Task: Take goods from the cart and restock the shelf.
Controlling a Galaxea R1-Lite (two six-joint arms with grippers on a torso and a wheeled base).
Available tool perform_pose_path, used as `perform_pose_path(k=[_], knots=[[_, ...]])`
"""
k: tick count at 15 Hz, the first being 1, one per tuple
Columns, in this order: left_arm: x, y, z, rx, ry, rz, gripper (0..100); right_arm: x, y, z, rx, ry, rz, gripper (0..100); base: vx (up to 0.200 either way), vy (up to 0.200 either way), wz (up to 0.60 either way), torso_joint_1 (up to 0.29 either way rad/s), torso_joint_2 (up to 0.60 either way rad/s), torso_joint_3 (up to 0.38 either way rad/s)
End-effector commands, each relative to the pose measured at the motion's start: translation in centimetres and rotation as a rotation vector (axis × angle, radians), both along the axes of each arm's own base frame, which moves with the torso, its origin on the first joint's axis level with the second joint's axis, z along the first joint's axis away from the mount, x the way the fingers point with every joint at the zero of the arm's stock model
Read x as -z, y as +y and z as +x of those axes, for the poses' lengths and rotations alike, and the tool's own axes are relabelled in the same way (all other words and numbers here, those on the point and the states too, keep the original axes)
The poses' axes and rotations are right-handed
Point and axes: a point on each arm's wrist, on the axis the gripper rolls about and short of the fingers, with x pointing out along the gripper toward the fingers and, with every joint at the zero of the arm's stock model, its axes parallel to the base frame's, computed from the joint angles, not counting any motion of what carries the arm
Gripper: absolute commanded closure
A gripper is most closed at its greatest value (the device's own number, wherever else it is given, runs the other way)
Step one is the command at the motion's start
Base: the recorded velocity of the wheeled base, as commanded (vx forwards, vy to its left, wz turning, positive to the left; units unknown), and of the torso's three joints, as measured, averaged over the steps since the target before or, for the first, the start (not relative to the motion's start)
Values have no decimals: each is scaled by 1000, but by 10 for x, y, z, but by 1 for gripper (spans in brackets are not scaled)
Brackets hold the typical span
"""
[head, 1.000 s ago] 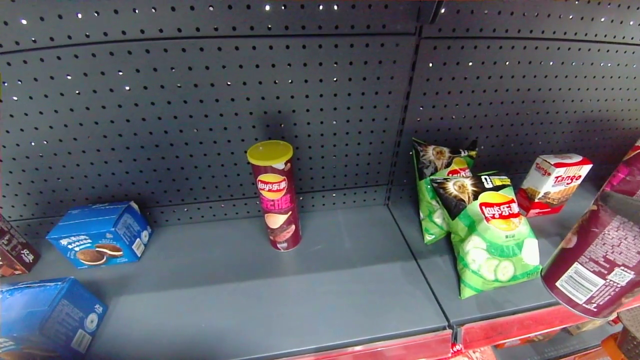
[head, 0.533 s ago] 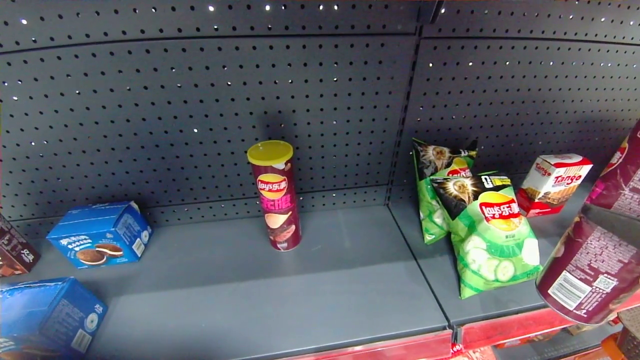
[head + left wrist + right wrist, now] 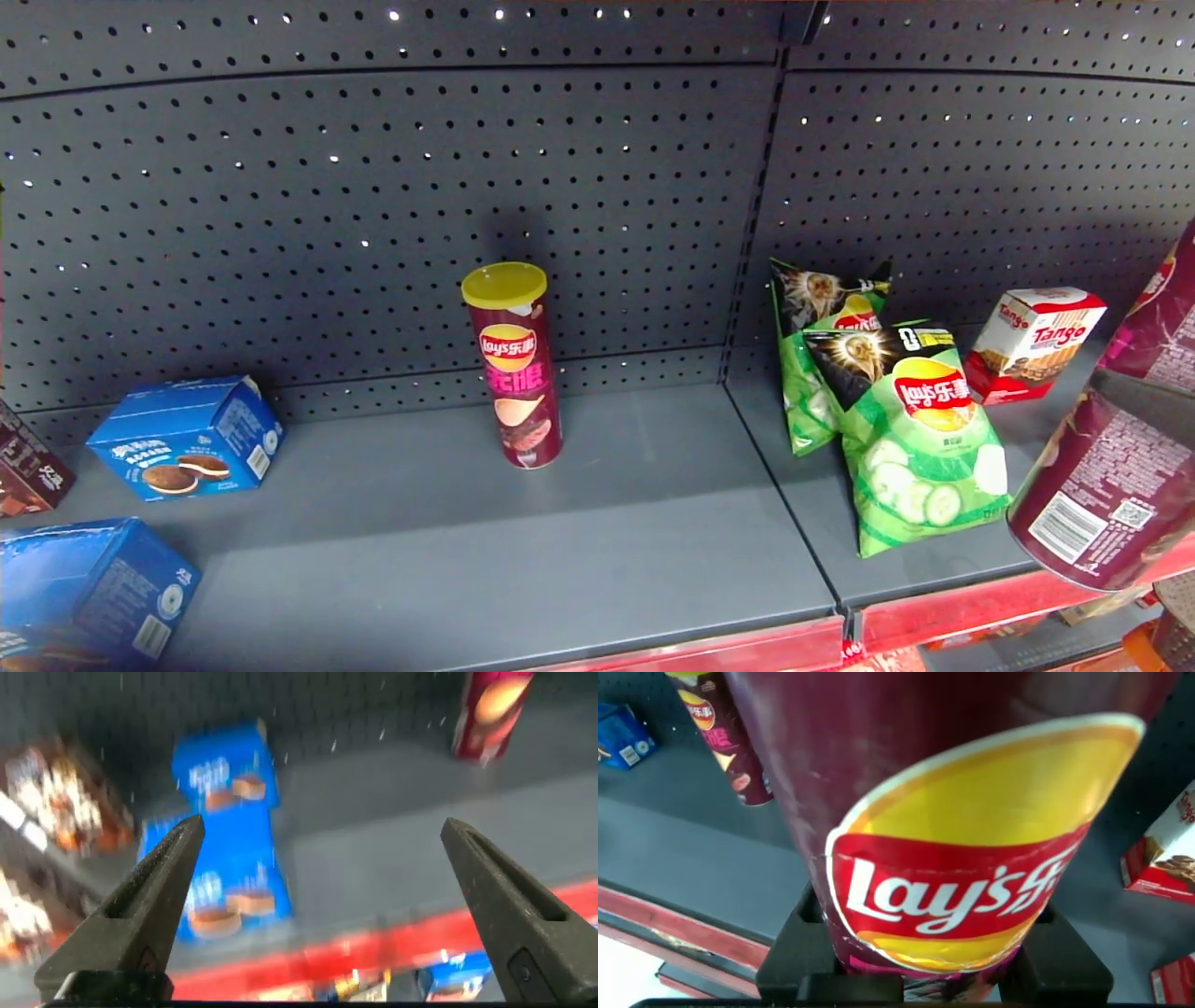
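Chip can [image 3: 971,793] in right claw [image 3: 929,938]

Maroon standing can [image 3: 512,373], yellow lid. Maroon held can [image 3: 1111,485], yellow-and-red emblem, white barcode patch. Green chip bags [image 3: 920,448], black tops, pale cucumber-slice print. Blue cookie boxes [image 3: 187,437]. Red-and-white wafer box [image 3: 1032,343]. Dark grey shelf [image 3: 560,523], dotted back panel, red front strip.

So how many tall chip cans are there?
2. The standing can is upright in the middle of the shelf; the held can tilts at its right end, gripped by the right tool. Others may be out of view.
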Motion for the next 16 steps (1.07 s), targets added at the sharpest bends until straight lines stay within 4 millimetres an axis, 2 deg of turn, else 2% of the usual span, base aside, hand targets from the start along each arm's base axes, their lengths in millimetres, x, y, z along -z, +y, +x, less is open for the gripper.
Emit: perform_pose_path(k=[1,8,10,13,16], knots=[[-38,-2,31,40,51,7,0,-2,0,1,1,-3,1,100,0,0,0,0,0,0],[-65,-12,86,248,200,-42,0,-1,-3,3,31,-1,-1,100,0,0,0,0,0,0],[-72,-16,92,326,231,-84,0,0,-4,3,39,2,-2,100,0,0,0,0,0,0],[-77,-24,108,407,292,-117,0,-2,-4,3,40,-5,0,100,0,0,0,0,0,0],[-75,-31,138,432,342,-130,0,-2,-4,3,40,-4,-1,100,0,0,0,0,0,0]])
